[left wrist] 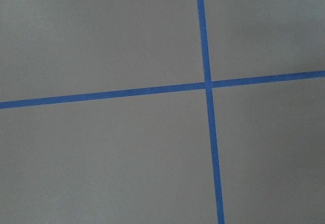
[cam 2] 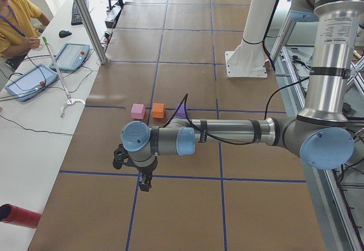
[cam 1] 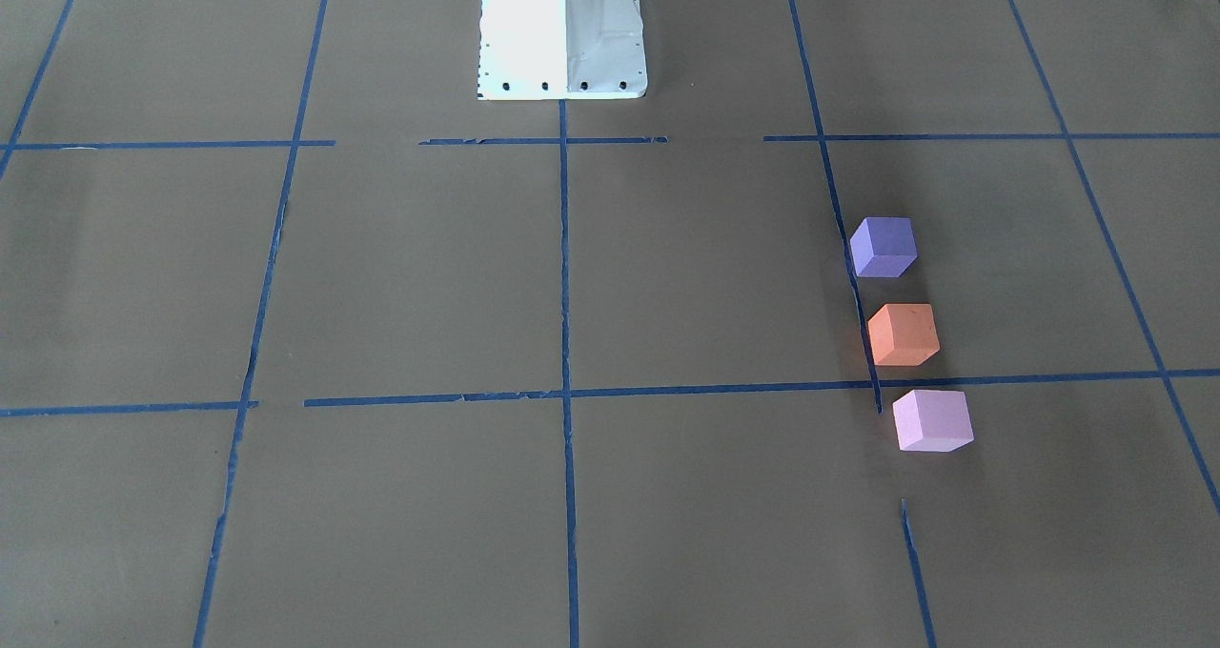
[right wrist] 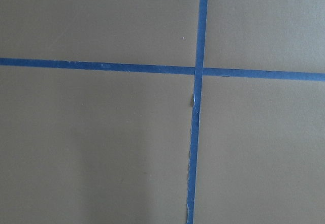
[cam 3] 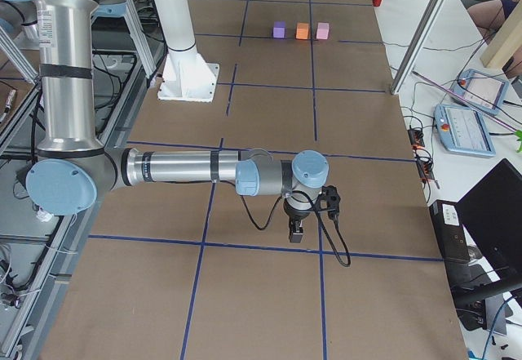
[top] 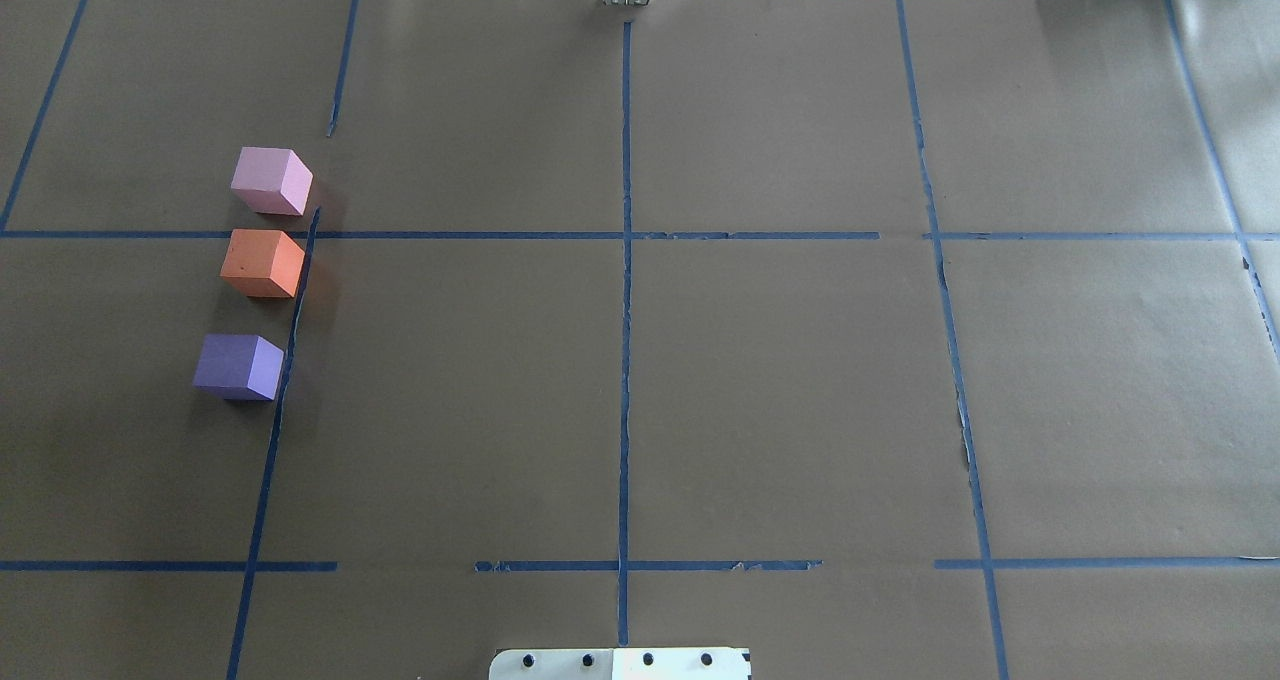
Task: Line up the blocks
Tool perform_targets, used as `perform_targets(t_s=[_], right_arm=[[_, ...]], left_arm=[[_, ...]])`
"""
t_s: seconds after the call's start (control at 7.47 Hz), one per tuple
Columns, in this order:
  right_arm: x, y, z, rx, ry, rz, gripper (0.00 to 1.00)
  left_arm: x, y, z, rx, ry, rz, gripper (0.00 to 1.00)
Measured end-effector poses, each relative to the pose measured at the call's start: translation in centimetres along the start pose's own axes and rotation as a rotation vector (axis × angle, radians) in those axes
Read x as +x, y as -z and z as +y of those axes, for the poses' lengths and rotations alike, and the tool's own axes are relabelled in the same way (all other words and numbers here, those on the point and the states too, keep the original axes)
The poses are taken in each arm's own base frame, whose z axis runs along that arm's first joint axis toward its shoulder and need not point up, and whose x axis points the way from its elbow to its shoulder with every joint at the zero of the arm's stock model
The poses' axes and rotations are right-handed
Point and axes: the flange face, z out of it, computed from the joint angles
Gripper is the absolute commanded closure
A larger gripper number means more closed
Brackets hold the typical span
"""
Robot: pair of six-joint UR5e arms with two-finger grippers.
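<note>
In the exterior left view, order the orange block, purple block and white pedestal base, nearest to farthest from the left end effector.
1. Orange block, just up-table from the left end effector.
2. Purple block, more toward the robot's side.
3. White pedestal base, far right.

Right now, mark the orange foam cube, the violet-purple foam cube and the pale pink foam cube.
orange foam cube (top: 250,255), overhead exterior view, top face.
violet-purple foam cube (top: 228,360), overhead exterior view, top face.
pale pink foam cube (top: 260,170), overhead exterior view, top face.
</note>
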Motion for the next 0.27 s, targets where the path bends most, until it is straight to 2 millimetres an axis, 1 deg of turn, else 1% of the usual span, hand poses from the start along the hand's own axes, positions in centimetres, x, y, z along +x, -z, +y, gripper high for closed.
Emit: perform_targets(t_s=[0.27], right_arm=[[0.00,0.00,0.00,0.000,0.000,0.000,0.00]], left_arm=[[0.29,0.25,-0.37,0.005,-0.006,0.002,0.00]])
